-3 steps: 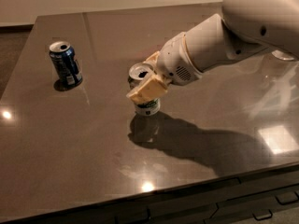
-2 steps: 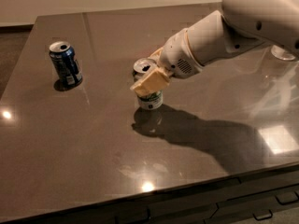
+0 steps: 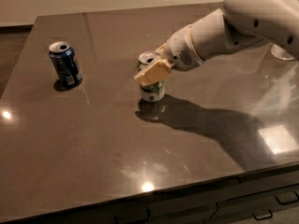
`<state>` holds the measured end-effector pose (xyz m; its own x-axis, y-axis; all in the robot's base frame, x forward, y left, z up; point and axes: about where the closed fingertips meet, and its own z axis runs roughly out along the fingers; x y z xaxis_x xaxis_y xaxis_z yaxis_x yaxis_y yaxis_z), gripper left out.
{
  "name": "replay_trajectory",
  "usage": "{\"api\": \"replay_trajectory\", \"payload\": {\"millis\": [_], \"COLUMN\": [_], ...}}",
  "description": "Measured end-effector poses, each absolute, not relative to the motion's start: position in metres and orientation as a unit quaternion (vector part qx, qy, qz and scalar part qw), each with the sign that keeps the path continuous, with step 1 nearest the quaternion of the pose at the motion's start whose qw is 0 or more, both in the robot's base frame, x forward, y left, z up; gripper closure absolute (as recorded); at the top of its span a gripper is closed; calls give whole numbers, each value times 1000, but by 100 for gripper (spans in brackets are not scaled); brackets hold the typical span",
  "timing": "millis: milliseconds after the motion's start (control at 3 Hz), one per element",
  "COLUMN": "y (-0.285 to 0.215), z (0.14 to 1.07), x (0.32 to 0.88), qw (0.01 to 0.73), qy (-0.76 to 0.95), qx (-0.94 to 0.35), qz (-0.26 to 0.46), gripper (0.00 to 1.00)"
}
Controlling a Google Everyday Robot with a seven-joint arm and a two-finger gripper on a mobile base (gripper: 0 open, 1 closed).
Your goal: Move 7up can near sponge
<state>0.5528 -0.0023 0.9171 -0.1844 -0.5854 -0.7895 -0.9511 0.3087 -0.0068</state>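
Nudged rightward across the dark worktop [image 3: 93,148], the white-and-green aluminium 7up can [image 3: 152,91] sits against the robot's claw [image 3: 150,69].

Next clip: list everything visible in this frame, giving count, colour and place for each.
7up can: one, white and green with a silver top, mid-table, upright against the gripper's fingers.
Dark blue can: one, upright, on the table's left side, apart from the 7up can.
Sponge: none in view.
Table: one, dark glossy brown, fills most of the view.
Drawer handles: dark, lower right, below the table edge.
Arm: one, white, reaching in from the upper right.
Gripper: one, tan fingers, opening at the 7up can.
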Motion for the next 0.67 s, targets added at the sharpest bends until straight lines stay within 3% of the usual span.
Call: {"api": "replay_trajectory", "payload": {"millis": [667], "y": [-16], "z": [910], "x": [568], "qw": [383], "qy": [730], "qx": [-501], "qz": [263], "gripper": [35]}}
